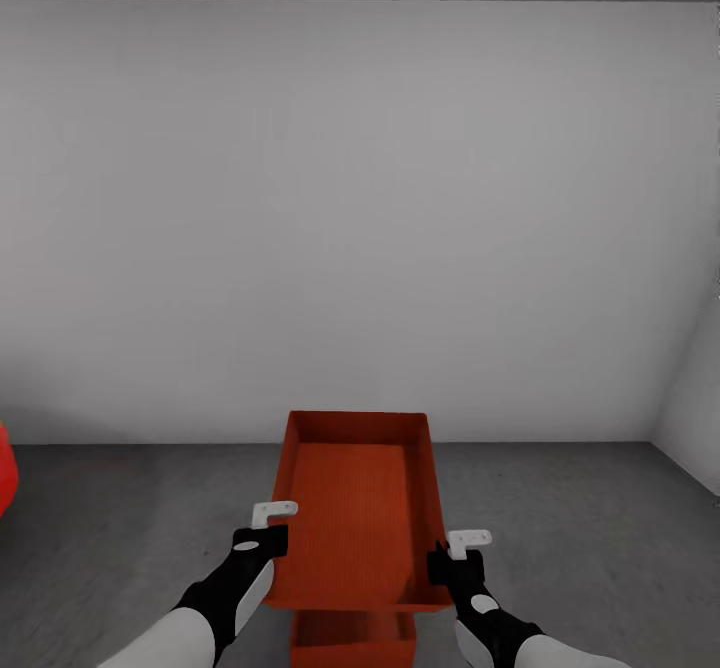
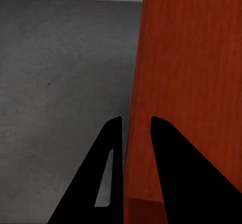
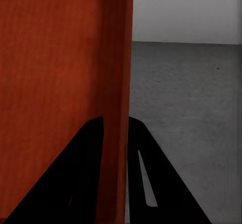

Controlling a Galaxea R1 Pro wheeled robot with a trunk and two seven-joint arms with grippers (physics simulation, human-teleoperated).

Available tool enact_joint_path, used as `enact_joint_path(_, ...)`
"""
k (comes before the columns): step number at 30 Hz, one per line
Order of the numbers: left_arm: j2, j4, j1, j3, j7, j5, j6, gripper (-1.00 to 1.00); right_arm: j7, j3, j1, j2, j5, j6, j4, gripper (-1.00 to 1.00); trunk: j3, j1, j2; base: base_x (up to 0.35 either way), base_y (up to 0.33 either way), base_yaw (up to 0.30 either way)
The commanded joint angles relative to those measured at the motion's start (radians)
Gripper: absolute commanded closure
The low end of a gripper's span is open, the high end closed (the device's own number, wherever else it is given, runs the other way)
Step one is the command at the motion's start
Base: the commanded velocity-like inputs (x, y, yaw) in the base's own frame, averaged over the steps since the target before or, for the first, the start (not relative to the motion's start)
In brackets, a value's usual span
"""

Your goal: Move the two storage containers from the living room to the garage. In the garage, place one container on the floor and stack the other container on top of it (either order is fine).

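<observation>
A plain white wall (image 1: pixel 360 218) closes off the far side of the garage, meeting the dark grey concrete floor (image 1: pixel 580 538) along a straight line; a second white wall (image 1: pixel 695 398) angles in at the right. At the left edge of the head view a small piece of a red body (image 1: pixel 5 468) shows, too little to identify. An orange-red storage container (image 1: pixel 355 508) is held up over the floor, long axis pointing at the far wall, open top up. Directly beneath its near end, part of a second storage container (image 1: pixel 352 640) of the same colour shows, lower down. The left gripper (image 2: pixel 132 126) straddles the upper container's left side wall, one dark finger (image 2: pixel 103 178) outside and the other inside the tray, closed narrowly on the thin wall. The right gripper (image 3: pixel 117 123) clamps the right side wall likewise, with one finger (image 3: pixel 151 178) on the floor side.
</observation>
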Motion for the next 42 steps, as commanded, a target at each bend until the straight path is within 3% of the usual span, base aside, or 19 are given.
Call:
enact_joint_path(1,0.0,-0.006,-0.001,0.004,0.013,-0.005,0.006,1.0,-0.009,-0.016,-0.001,0.0,-0.028,-0.006,0.004,1.0,-0.002,0.0,-0.001,0.0,-0.267,0.0)
enact_joint_path(12,0.0,-0.007,-0.001,0.004,0.013,-0.007,0.006,1.0,-0.009,-0.016,-0.001,0.0,-0.028,-0.006,0.004,1.0,-0.002,0.0,-0.001,0.0,-0.044,0.168)
enact_joint_path(26,0.0,-0.002,-0.001,0.004,0.013,-0.007,0.006,1.0,-0.009,-0.016,-0.001,0.0,-0.028,-0.006,0.004,1.0,-0.002,0.0,-0.001,0.01,0.0,0.013)
enact_joint_path(42,0.0,-0.001,-0.001,0.004,0.013,-0.007,0.006,1.0,-0.009,-0.016,-0.001,0.0,-0.028,-0.006,0.004,1.0,-0.002,0.0,-0.001,0.242,0.0,0.0)
